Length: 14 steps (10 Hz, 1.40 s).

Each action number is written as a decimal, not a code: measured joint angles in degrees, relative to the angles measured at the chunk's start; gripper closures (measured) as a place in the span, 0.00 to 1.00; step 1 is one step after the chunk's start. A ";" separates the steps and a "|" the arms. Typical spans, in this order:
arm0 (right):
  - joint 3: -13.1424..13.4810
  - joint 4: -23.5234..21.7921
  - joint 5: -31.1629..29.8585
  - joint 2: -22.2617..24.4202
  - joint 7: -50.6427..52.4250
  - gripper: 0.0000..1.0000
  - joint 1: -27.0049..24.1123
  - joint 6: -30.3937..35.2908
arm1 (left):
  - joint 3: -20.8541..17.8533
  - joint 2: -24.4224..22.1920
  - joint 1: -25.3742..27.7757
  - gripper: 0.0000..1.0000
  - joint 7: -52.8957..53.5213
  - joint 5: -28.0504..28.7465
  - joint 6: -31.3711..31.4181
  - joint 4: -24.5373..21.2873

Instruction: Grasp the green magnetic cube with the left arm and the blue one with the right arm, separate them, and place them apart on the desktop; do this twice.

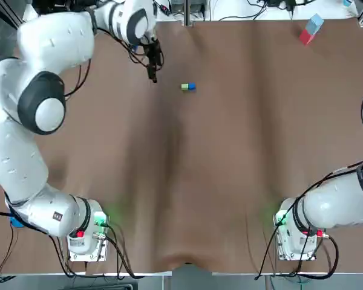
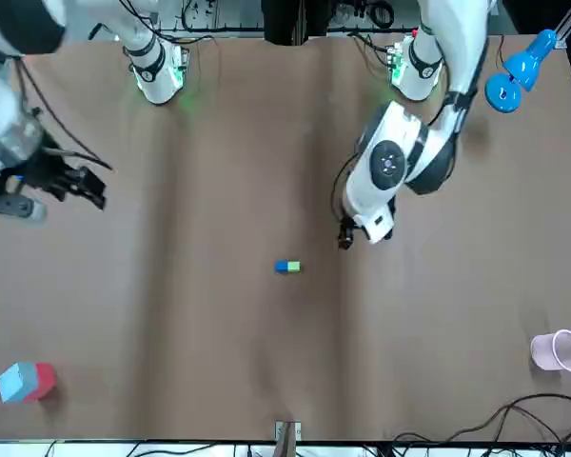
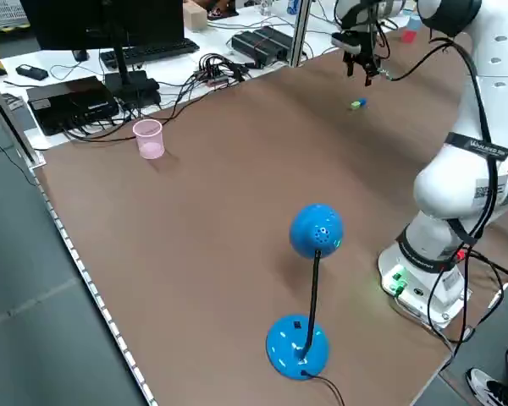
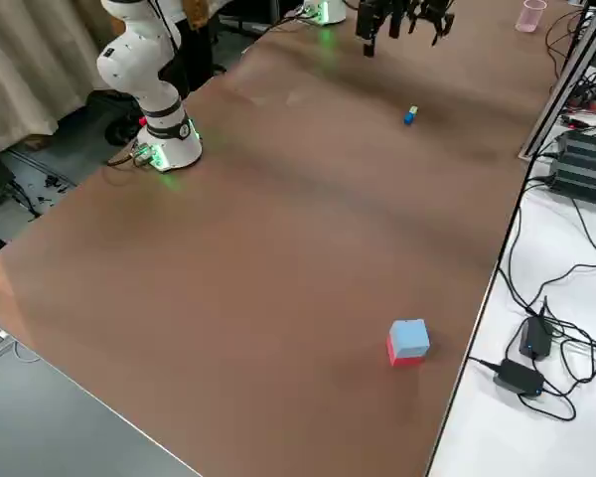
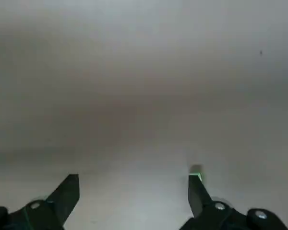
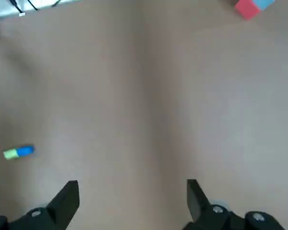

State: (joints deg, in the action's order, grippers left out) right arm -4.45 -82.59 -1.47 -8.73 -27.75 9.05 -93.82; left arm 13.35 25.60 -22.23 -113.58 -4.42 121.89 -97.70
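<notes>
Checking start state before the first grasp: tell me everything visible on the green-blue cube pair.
The cube pair is two small blocks joined face to face: green cube toward the robot's left, blue cube toward its right. It lies flat on the brown table, in the far half near the middle. Only the table touches it; the open left gripper hangs off its green end, apart.

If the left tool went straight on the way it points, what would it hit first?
Probably bare tabletop: the open left tool points down short of the green cube, though depth is unclear.
</notes>
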 joint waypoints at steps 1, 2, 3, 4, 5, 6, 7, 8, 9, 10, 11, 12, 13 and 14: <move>-0.10 -0.37 -0.02 -1.92 -4.81 0.00 2.36 -3.71 | -0.07 2.25 -1.62 0.00 -2.89 -0.03 3.96 0.27; -0.10 -0.91 -0.05 -4.09 -8.24 0.00 4.30 -8.87 | -0.19 4.80 -2.94 0.00 -5.88 -0.08 5.94 1.50; -0.10 -1.83 -0.07 -6.51 -10.62 0.00 6.24 -13.96 | -0.29 7.70 -3.81 0.00 -8.72 -0.08 6.63 3.88; -0.08 -3.07 -0.09 -8.65 -14.13 0.00 8.63 -18.05 | -0.31 10.65 -4.07 0.00 -10.50 -0.08 6.98 6.79; -0.09 -3.79 -0.13 -10.31 -21.00 0.00 10.86 -21.10 | -0.35 12.92 -4.08 0.00 -10.71 -0.08 8.16 8.91; -0.09 -4.03 -0.01 -11.62 -30.34 0.00 12.52 -22.37 | -0.42 14.45 -4.15 0.01 -10.71 -0.08 10.86 9.82; -0.12 -4.11 0.06 -12.93 -40.21 0.01 14.35 -22.51 | -0.96 15.64 -4.52 0.04 -10.68 0.08 13.71 10.12; -0.13 -4.18 0.06 -14.57 -49.81 0.02 16.62 -22.57 | -2.15 16.72 -5.39 0.04 -10.42 0.25 15.95 10.22; -0.13 -4.24 0.05 -16.78 -59.35 0.04 18.98 -24.33 | -3.24 17.83 -6.22 0.13 -9.93 0.27 18.03 10.43; -0.11 -4.26 0.07 -19.29 -67.46 0.05 20.82 -27.46 | -3.70 19.01 -6.52 0.14 -9.42 0.27 19.26 11.14; -0.10 -4.24 0.51 -21.80 -74.03 0.06 21.72 -29.29 | -3.80 20.24 -6.59 0.15 -8.93 0.36 19.54 12.09; -0.07 -4.22 1.84 -24.38 -79.43 0.07 21.84 -29.96 | -3.81 21.34 -6.88 0.17 -8.57 0.43 19.65 12.66; -0.03 -3.98 3.52 -26.87 -82.86 0.07 21.91 -31.00 | -3.84 22.13 -7.35 0.19 -8.43 0.44 20.06 12.95; -0.04 -3.02 4.76 -29.14 -85.83 0.07 22.22 -32.33 | -3.95 22.82 -7.72 0.20 -8.40 0.44 21.23 13.12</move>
State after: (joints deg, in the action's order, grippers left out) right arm -4.49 -85.61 3.29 -37.87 -113.58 31.27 -126.15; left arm 9.40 48.43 -29.95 -121.98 -3.98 143.13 -84.58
